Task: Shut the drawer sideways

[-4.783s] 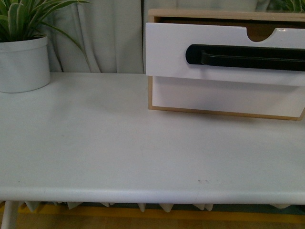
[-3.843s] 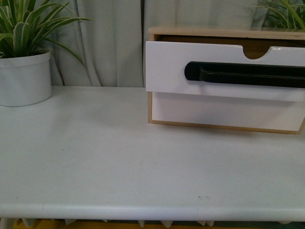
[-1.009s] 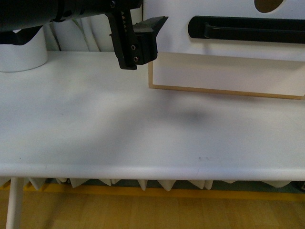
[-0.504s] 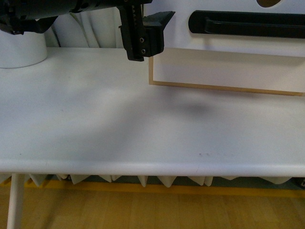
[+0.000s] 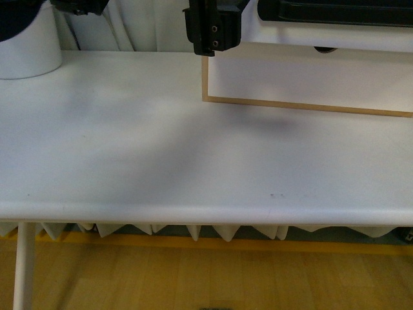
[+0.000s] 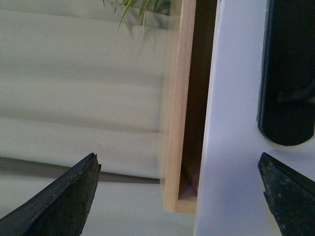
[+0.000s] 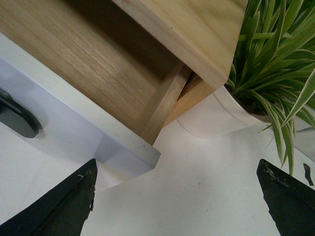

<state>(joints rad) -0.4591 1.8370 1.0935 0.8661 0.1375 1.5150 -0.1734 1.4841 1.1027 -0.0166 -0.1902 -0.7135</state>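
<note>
The drawer on the tabletop stands pulled out, with a dark gap between its white front and the wood frame, so it needs a push back in. The left fingers are spread wide at the end of that front near the black handle, probably to press a flat side against the face rather than pinch anything. The right fingers are spread wide too and hold nothing, at the drawer's opposite end, where a potted plant stands just beside the frame.
</note>
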